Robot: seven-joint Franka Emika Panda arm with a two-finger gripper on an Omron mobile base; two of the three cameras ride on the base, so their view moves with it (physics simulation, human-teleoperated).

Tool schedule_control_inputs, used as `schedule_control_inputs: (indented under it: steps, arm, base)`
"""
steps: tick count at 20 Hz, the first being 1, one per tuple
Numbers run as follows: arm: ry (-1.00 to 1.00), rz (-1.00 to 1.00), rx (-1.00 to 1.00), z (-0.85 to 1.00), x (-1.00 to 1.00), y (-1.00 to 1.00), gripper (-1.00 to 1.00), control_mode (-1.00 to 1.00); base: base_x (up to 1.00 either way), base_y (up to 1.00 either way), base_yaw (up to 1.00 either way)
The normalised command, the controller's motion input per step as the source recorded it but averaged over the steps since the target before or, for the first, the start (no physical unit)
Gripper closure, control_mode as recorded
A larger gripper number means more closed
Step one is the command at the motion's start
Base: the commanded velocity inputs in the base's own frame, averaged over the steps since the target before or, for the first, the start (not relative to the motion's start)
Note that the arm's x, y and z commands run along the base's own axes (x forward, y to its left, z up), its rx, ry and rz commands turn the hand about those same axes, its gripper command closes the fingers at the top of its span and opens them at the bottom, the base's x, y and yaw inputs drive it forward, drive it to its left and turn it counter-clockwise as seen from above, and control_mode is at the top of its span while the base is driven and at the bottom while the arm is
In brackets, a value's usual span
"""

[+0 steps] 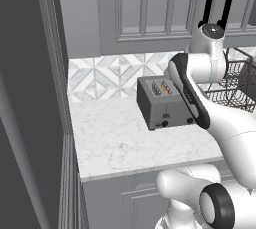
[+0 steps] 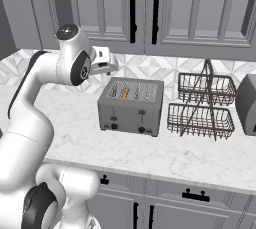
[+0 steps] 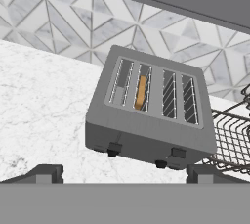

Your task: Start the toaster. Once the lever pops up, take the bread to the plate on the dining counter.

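Note:
The dark grey toaster (image 1: 162, 104) (image 2: 131, 105) (image 3: 146, 115) stands on the marble worktop by the tiled wall. The orange-brown bread (image 3: 141, 92) (image 2: 126, 92) (image 1: 164, 88) sits upright in the second slot from the left in the hand view. On the knob face, the lever (image 3: 114, 148) (image 2: 113, 118) is a small black tab below the bread's slots, and a second tab (image 3: 178, 153) sits further right. My gripper (image 3: 124, 175) (image 2: 114, 68) hovers open above and in front-left of the toaster, holding nothing. The plate and the dining counter are out of view.
A two-tier wire basket rack (image 2: 202, 105) (image 3: 234, 140) stands right beside the toaster, and a grey appliance (image 2: 247, 105) is past it. Upper cabinets (image 2: 150, 8) hang above. A tall dark panel (image 1: 30, 98) bounds the worktop (image 1: 115, 143) on the left.

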Motion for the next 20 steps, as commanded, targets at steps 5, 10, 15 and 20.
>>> schedule_control_inputs:
  steps: [5, 10, 15, 20]
  arm:
    - [0.00, 0.00, 0.00, 0.00, 0.00, 0.00, -1.00, -1.00]
    - [0.00, 0.00, 0.00, 0.00, 0.00, 0.00, -1.00, -1.00]
    - [0.00, 0.00, 0.00, 0.00, 0.00, 0.00, -1.00, -1.00]
    - [0.00, 0.00, 0.00, 0.00, 0.00, 0.00, -1.00, -1.00]
  base:
    - [0.00, 0.00, 0.00]
    - [0.00, 0.00, 0.00]
    - [0.00, 0.00, 0.00]
    - [0.00, 0.00, 0.00]
